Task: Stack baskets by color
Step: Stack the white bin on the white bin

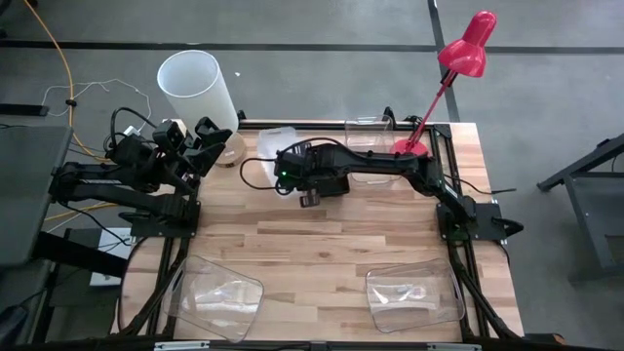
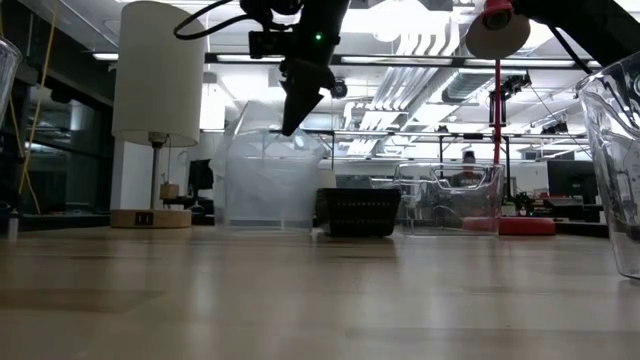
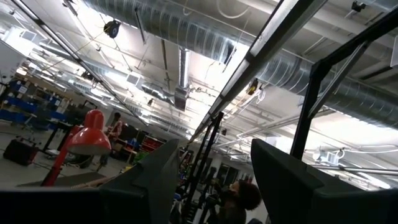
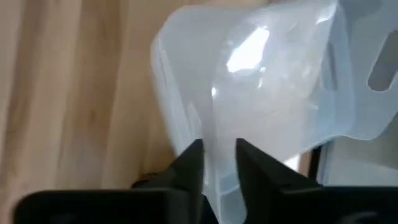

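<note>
A frosted white basket (image 1: 277,136) (image 2: 272,185) stands on its base at the table's far side. My right gripper (image 1: 286,159) (image 2: 291,126) (image 4: 219,163) slants down over it, open, with the basket's rim wall (image 4: 219,149) running up between its fingers. A black perforated basket (image 2: 360,212) sits on the table just right of the frosted one in the low view; the right arm hides part of it from above. My left gripper (image 1: 209,132) (image 3: 214,180) is raised at the far left, open, pointing up at the ceiling with nothing between its fingers. My right gripper comes at the frosted basket's rim wall (image 4: 214,134) slanting down from above, one finger on each side of it. Whether the fingers touch the wall I cannot tell. The basket stands on the table.
Two clear tubs lie near the front edge, one left (image 1: 219,292) and one right (image 1: 414,292); another (image 1: 369,127) stands at the far side. A lamp with a white cylindrical shade (image 1: 195,86) stands far left, a red desk lamp (image 1: 458,58) far right.
</note>
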Tool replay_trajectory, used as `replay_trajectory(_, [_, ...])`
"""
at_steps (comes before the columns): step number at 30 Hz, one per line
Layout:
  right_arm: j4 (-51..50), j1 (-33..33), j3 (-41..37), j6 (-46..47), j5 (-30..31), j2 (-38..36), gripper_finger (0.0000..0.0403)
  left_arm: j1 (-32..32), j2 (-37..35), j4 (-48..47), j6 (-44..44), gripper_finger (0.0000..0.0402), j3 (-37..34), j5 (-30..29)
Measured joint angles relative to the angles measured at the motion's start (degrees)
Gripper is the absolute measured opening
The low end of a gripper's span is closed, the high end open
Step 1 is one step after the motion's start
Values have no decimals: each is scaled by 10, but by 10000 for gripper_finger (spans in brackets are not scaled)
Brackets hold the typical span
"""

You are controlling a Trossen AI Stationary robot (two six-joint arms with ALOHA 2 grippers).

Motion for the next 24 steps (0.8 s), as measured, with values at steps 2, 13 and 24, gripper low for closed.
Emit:
replay_trajectory(2, [-1, 3, 0, -10, 23, -1, 116, 0, 0, 0, 0, 186, 0, 0])
replay_trajectory(13, [-69, -12, -1, 23, -7, -59, 233, 0, 0, -4, 5, 186, 0, 1])
replay_trajectory(24, [30, -106, -85, 145, -198, -151, 217, 0, 0, -9, 5, 186, 0, 3])
